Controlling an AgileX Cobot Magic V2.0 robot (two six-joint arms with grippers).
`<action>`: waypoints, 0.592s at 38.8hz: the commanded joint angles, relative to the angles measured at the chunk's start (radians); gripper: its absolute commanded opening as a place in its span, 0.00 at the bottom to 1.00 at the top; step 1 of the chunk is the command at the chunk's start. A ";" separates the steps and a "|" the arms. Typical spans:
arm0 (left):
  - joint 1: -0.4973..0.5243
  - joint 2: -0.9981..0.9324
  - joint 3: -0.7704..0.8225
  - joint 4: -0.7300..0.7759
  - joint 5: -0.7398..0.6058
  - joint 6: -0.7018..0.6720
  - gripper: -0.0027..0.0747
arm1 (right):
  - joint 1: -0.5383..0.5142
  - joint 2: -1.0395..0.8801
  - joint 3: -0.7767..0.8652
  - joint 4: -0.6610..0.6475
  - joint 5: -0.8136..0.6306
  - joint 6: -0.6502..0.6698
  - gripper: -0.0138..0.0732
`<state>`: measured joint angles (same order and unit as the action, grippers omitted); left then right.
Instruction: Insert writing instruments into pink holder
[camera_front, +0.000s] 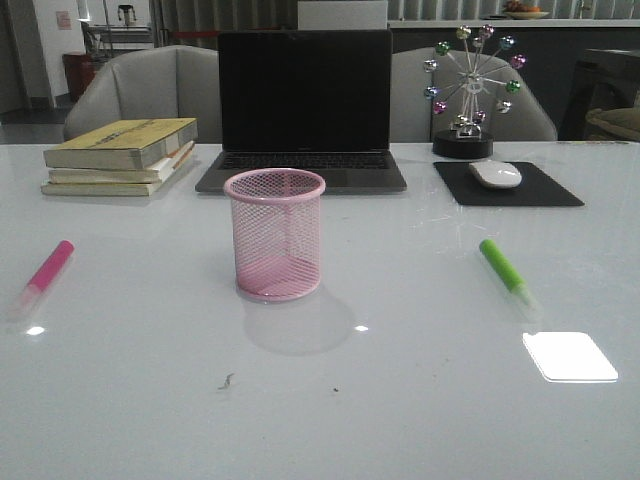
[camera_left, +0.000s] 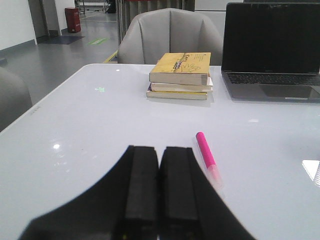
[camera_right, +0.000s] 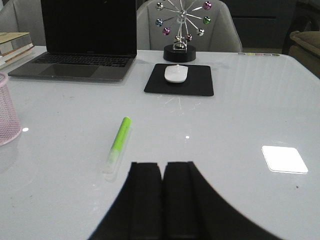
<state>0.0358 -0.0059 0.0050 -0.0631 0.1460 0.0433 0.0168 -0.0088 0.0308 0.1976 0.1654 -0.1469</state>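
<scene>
The pink holder (camera_front: 275, 235) stands upright and empty in the middle of the table, in front of the laptop; its edge (camera_right: 7, 116) shows in the right wrist view. The pink highlighter (camera_front: 48, 270) lies flat at the far left, its clear cap toward the front. It lies ahead of and well below my left gripper (camera_left: 160, 149), which is shut and holds nothing. The green highlighter (camera_front: 505, 270) lies flat at the right, also seen as a green highlighter (camera_right: 118, 142) ahead of and well below my right gripper (camera_right: 163, 164), shut and empty. Neither gripper appears in the front view.
An open, dark-screened laptop (camera_front: 303, 110) sits behind the cup. A stack of books (camera_front: 122, 155) lies at the back left. A mouse (camera_front: 495, 174) on a black pad (camera_front: 508, 185) and a ball ornament (camera_front: 470, 90) stand at the back right. Chairs stand behind the table.
</scene>
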 joint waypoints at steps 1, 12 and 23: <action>-0.006 -0.021 0.004 -0.003 -0.088 -0.008 0.15 | -0.001 -0.020 0.000 -0.018 -0.079 -0.004 0.23; -0.006 -0.021 0.004 -0.003 -0.088 -0.008 0.15 | -0.001 -0.020 0.000 -0.018 -0.080 -0.004 0.23; -0.006 -0.021 0.004 -0.003 -0.088 -0.008 0.15 | -0.001 -0.020 0.000 -0.018 -0.135 -0.004 0.23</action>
<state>0.0358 -0.0059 0.0050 -0.0631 0.1460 0.0433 0.0168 -0.0088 0.0308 0.1887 0.1548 -0.1469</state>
